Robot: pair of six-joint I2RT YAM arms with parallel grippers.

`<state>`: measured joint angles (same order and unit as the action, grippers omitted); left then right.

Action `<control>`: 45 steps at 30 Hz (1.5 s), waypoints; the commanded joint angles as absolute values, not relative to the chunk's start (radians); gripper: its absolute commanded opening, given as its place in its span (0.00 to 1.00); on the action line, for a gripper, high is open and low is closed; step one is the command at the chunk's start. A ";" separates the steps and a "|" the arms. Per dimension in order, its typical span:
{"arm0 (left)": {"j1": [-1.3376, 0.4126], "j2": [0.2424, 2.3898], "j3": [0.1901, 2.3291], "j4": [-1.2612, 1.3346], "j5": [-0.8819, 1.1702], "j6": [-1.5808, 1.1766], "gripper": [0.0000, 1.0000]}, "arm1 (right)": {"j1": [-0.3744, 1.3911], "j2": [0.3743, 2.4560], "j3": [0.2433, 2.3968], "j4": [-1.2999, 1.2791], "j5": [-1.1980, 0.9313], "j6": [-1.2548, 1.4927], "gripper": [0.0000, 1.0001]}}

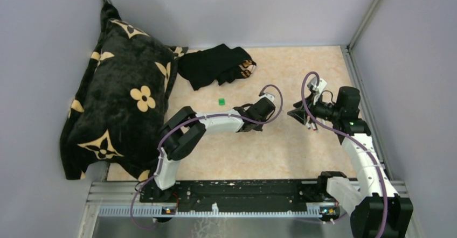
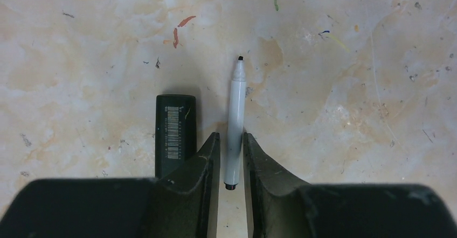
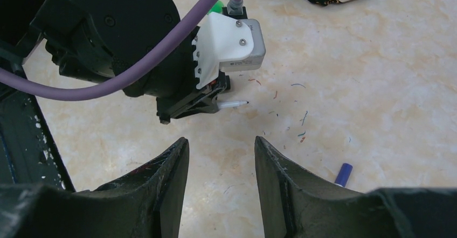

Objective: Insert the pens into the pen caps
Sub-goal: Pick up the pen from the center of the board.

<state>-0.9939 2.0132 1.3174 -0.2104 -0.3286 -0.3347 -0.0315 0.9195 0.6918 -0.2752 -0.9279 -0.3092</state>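
Observation:
A thin white-barrelled pen (image 2: 235, 120) lies between the fingers of my left gripper (image 2: 231, 137), its dark tip pointing away. The jaws stand close on either side of it, closing on its barrel. From the right wrist view the pen (image 3: 233, 104) sticks out of the left gripper (image 3: 189, 106). A thick black block (image 2: 175, 133) with a barcode lies just left of the left finger. My right gripper (image 3: 221, 144) is open and empty above bare table. A purple-blue cap (image 3: 343, 174) lies to its right. A green cap (image 1: 221, 102) sits beyond the left arm.
A large black flowered pillow (image 1: 121, 100) fills the left side. A black cloth (image 1: 215, 64) lies at the back. The two grippers (image 1: 258, 117) (image 1: 302, 117) face each other mid-table. The table (image 2: 350, 87) carries small ink marks. Walls close in on the left, back and right.

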 commanded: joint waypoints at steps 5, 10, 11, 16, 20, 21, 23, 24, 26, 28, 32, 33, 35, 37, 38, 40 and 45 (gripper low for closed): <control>-1.020 2.076 1.359 -0.290 -0.365 -0.323 0.25 | -0.041 0.917 0.707 -0.239 -0.936 -0.301 0.47; -1.021 2.089 1.355 -0.289 -0.311 -0.326 0.08 | -0.041 0.915 0.709 -0.241 -0.936 -0.301 0.47; -1.021 2.087 1.354 -0.285 -0.293 -0.322 0.03 | -0.040 0.914 0.709 -0.241 -0.935 -0.301 0.47; -1.021 2.037 1.315 -0.238 -0.263 -0.327 0.00 | -0.041 0.913 0.711 -0.247 -0.939 -0.305 0.47; -1.022 1.934 1.252 -0.162 -0.253 -0.352 0.00 | -0.041 0.909 0.715 -0.256 -0.952 -0.314 0.47; -1.022 1.902 1.232 -0.142 -0.253 -0.363 0.00 | -0.041 0.909 0.715 -0.258 -0.956 -0.315 0.47; -1.022 1.834 1.182 -0.081 -0.242 -0.387 0.00 | -0.041 0.910 0.715 -0.261 -0.970 -0.319 0.47; -1.022 1.797 1.153 -0.046 -0.237 -0.399 0.00 | -0.041 0.910 0.715 -0.263 -0.977 -0.320 0.47; -1.022 1.728 1.090 0.032 -0.228 -0.429 0.00 | -0.041 0.910 0.715 -0.265 -0.998 -0.322 0.47; -1.022 1.662 1.023 0.114 -0.218 -0.466 0.00 | -0.041 0.910 0.713 -0.265 -1.023 -0.322 0.47; -1.021 1.552 0.892 0.294 -0.193 -0.538 0.00 | -0.041 0.914 0.705 -0.252 -1.080 -0.304 0.47; -1.022 1.533 0.863 0.337 -0.185 -0.560 0.00 | -0.041 0.914 0.700 -0.241 -1.100 -0.289 0.47; -1.022 1.502 0.817 0.419 -0.177 -0.601 0.00 | -0.040 0.917 0.686 -0.205 -1.137 -0.247 0.47; -1.023 1.483 0.782 0.504 -0.176 -0.641 0.00 | -0.040 0.920 0.666 -0.150 -1.174 -0.187 0.49; -1.024 1.477 0.762 0.538 -0.180 -0.659 0.00 | -0.040 0.922 0.648 -0.101 -1.188 -0.150 0.51; -1.030 1.473 0.742 0.601 -0.193 -0.697 0.00 | -0.041 0.928 0.617 -0.018 -1.208 -0.063 0.54; -1.063 1.487 0.731 0.718 -0.270 -0.739 0.00 | -0.023 0.950 0.569 0.113 -1.198 0.074 0.59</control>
<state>-1.0348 1.4960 0.7357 0.5404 -0.2111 -0.6727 -0.0326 0.9348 0.5903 -0.0605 -1.1587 -0.0723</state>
